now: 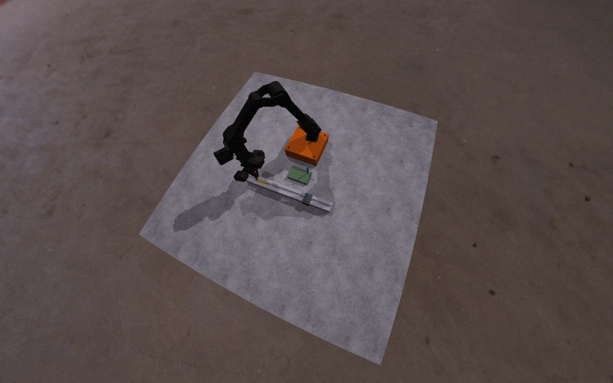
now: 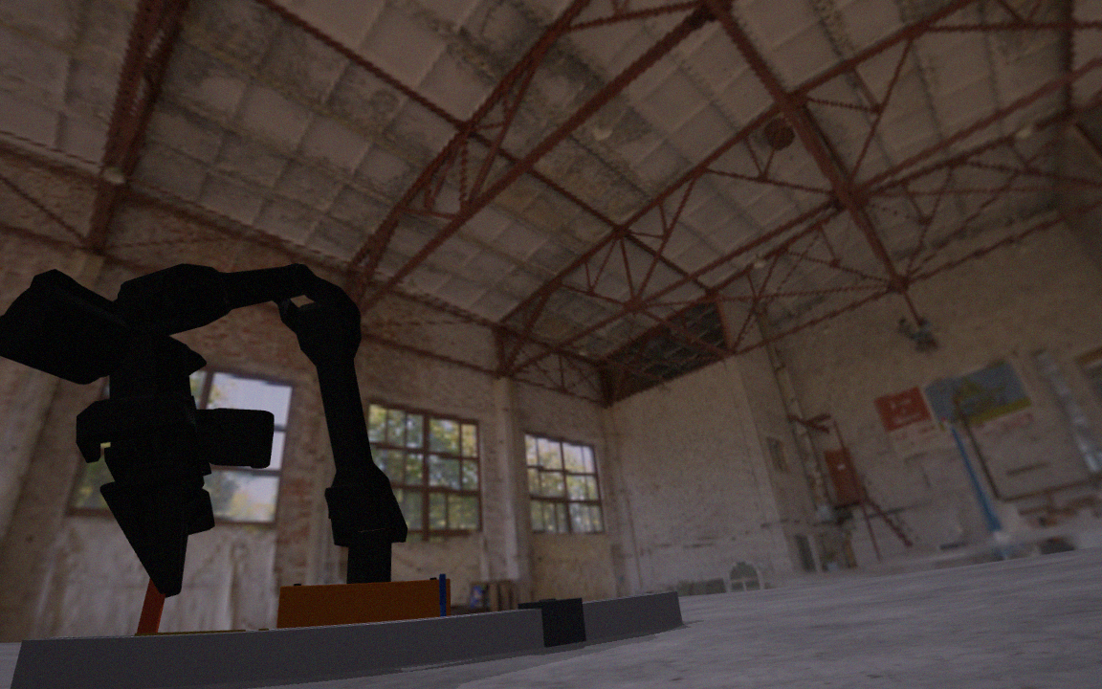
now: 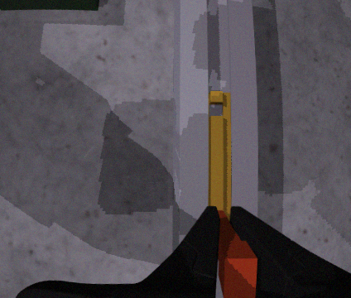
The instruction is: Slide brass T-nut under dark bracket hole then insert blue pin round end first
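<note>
So my gripper point(image 1: 255, 177) point(image 2: 167, 590) point(image 3: 222, 215)'s clamped on the orange handle point(image 2: 150, 608) point(image 3: 242, 271), brass nut point(image 1: 263, 181) point(image 3: 217, 161) pointing lengthwise along the rail point(image 1: 284, 191) point(image 2: 297, 651) point(image 3: 242, 145), toward the counter point(image 1: 328, 266)'s right edge.

Left of the frame's center, the black arm point(image 1: 247, 111) arches from the orange base point(image 1: 291, 153) down to the rail's point(image 1: 283, 191) upper-left end. Just above the rail, the green tray point(image 1: 298, 175) bears the blue pin point(image 1: 307, 170).
</note>
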`<state>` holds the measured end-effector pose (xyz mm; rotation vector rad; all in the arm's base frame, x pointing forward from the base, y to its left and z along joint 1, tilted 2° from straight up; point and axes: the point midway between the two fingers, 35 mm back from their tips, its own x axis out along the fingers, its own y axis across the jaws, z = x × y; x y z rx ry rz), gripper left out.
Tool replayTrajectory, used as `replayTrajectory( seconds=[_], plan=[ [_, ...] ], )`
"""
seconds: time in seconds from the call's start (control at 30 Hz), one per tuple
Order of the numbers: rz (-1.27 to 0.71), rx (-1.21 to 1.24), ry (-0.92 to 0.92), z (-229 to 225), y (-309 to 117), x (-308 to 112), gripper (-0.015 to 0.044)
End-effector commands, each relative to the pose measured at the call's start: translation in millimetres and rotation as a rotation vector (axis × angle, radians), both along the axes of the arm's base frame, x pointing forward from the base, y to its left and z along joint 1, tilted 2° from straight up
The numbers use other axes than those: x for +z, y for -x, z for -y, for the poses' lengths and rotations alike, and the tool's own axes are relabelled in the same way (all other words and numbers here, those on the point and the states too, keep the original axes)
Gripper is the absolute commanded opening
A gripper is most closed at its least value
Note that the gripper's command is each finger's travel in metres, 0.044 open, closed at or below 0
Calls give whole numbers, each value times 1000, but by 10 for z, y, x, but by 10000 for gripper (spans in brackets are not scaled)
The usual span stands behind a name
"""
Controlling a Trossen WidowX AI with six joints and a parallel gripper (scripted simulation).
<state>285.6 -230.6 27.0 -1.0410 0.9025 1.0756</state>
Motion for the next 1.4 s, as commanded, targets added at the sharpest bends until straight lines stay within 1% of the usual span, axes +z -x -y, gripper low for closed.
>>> replayTrajectory(
  seconds=[0.0, 1.37],
  plan=[
    [-18, -3, -4, 0, 1, -17, -150],
    [-103, -5, -17, 7, -52, -13, -150]
  ],
)
